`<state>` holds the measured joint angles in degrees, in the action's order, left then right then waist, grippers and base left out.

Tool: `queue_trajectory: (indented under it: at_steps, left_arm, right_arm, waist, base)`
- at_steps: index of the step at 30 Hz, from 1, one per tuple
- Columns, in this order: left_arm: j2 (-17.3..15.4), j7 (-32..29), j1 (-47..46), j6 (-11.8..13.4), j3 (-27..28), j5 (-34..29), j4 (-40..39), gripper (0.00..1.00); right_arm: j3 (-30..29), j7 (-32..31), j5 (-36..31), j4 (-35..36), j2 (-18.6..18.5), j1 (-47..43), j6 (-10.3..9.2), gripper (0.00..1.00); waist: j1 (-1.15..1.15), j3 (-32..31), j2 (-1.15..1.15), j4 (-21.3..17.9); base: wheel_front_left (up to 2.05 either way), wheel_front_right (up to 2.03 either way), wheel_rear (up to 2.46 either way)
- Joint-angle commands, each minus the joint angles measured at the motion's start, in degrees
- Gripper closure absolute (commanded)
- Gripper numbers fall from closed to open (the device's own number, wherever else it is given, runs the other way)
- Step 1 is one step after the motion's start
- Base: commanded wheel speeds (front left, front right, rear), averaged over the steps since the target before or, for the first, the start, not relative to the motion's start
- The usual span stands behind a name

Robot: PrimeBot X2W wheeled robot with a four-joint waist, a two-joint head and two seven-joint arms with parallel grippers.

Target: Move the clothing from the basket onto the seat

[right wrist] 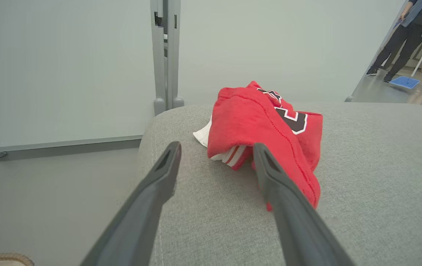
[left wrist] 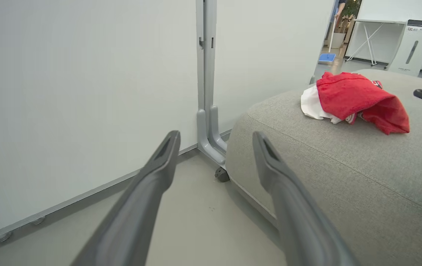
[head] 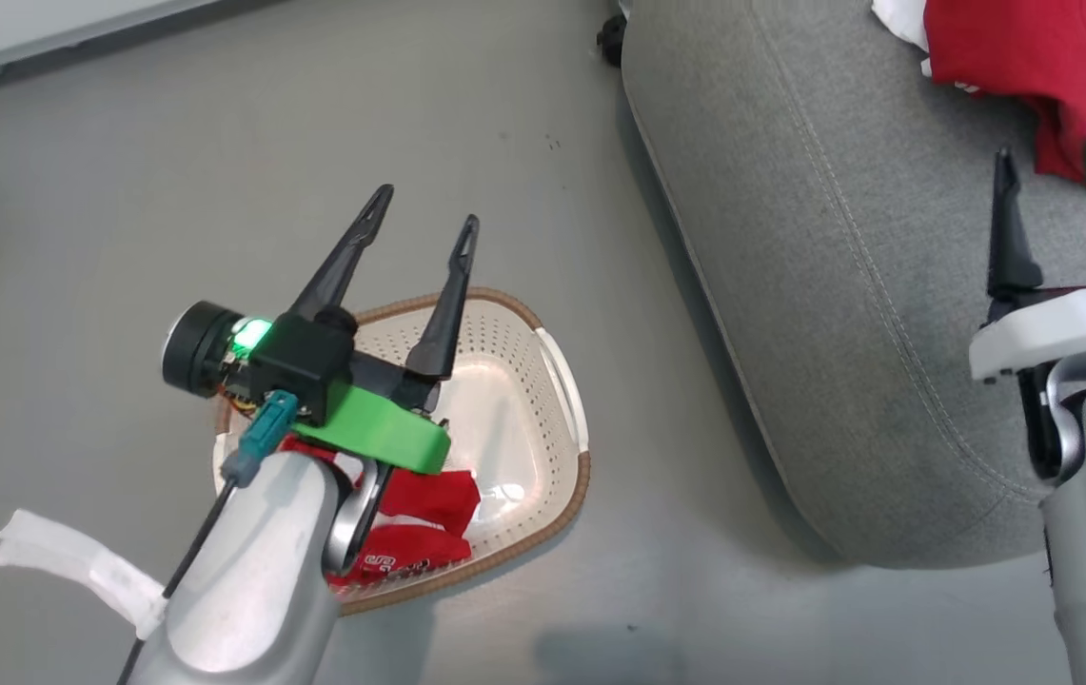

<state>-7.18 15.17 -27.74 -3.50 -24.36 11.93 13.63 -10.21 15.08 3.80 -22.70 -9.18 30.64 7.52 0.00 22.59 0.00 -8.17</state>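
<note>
Left pincer (head: pixel 429 205), right pincer (head: pixel 1048 152): fingers spread.

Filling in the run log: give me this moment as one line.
left gripper: open, over basket | right gripper: open, empty, by red garment on seat | basket: red clothing inside

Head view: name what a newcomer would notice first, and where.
A red garment lies crumpled on the grey seat at top right, just beyond the open right gripper. Left of centre, the open left gripper with its bright green bracket hangs over the basket, where more red clothing lies.
</note>
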Motion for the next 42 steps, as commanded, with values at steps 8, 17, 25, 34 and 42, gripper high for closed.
queue_trajectory:
  at_steps: [8, 17, 25, 34, 42]
  left_arm:
    - [0.0, 0.0, 6.2, 1.1, 8.6, 0.4, -1.2, 0.0]
    - [1.4, 0.0, 10.8, 0.6, 16.6, -0.4, -1.4, 0.0]
    - [2.4, 0.0, 15.0, 0.0, 21.3, -1.7, -1.4, 0.0]
    - [3.4, 0.0, 19.0, -0.9, 23.5, -3.0, -1.9, 0.0]
    - [3.9, 0.0, 21.6, -1.2, 23.3, -3.8, -2.2, 0.0]
  right_arm:
    - [5.4, 0.1, 1.9, 3.7, 2.2, -5.0, -0.05, 0.0]
    - [8.6, 0.1, 1.2, 5.8, 4.2, -7.1, -0.05, 0.0]
    - [10.6, 0.1, 1.6, 8.0, 5.5, -10.3, -0.05, 0.0]
    - [12.5, 0.1, 1.5, 11.2, 6.1, -16.0, -0.05, 0.0]
    - [13.0, 0.1, 2.3, 14.0, 6.2, -21.8, -0.05, 0.0]
  waist:
    - [0.0, -7.1, 0.0, 7.2]
    - [0.0, -11.1, 0.0, 11.8]
    - [0.0, -14.5, 0.0, 14.3]
    - [0.0, -17.2, 0.0, 15.9]
    - [0.0, -19.4, 0.0, 16.4]
  base:
    - [0.0, 0.0, 0.0]
    - [0.0, 0.0, 0.0]
    - [0.0, 0.0, 0.0]
    - [0.0, 0.0, 0.0]
    - [0.0, 0.0, 0.0]
